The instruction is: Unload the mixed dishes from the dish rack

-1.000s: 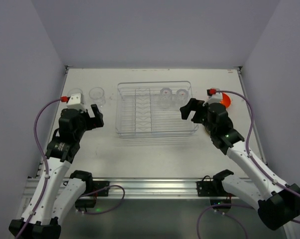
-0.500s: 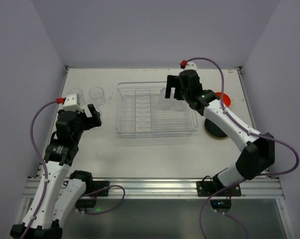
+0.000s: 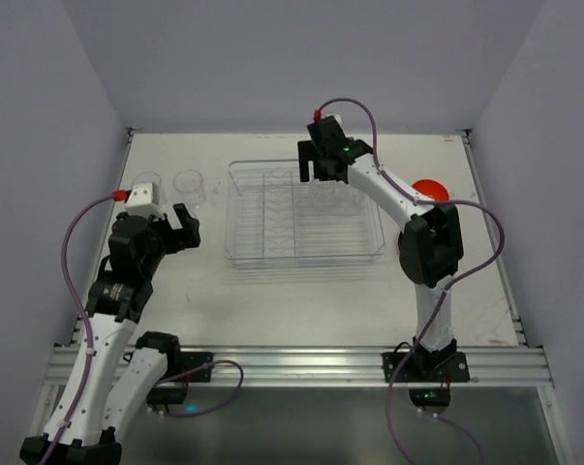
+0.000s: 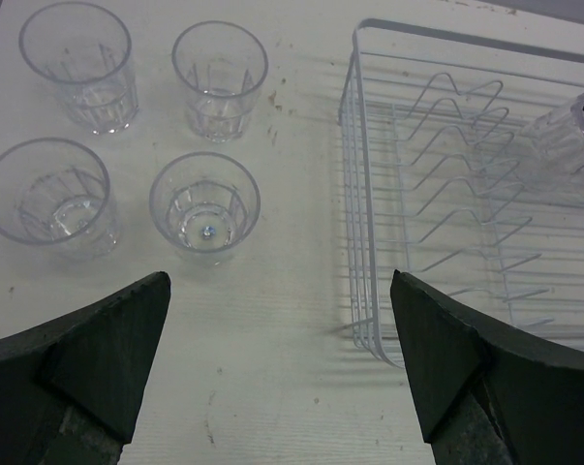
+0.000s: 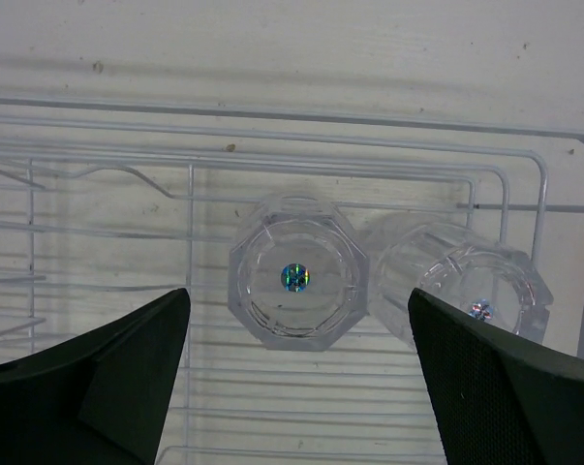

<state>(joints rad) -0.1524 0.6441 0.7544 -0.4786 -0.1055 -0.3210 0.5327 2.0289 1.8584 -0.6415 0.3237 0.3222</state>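
1. Two upside down in the far right corner of the dish rack (image 3: 301,257): target cup (image 5: 298,276) centred under the right gripper (image 5: 299,300), neighbour cup (image 5: 461,281) pressed against it (or very nearly).
2. Right gripper spread wide, grasping nothing; left gripper (image 4: 280,291) likewise released, hovering near four table cups (image 4: 204,203) beside the rack.
3. Worth turning the wrist before descending, to keep a finger off the neighbour; then straight down, gentle squeeze on the faceted wall, vertical lift clear of the wires.
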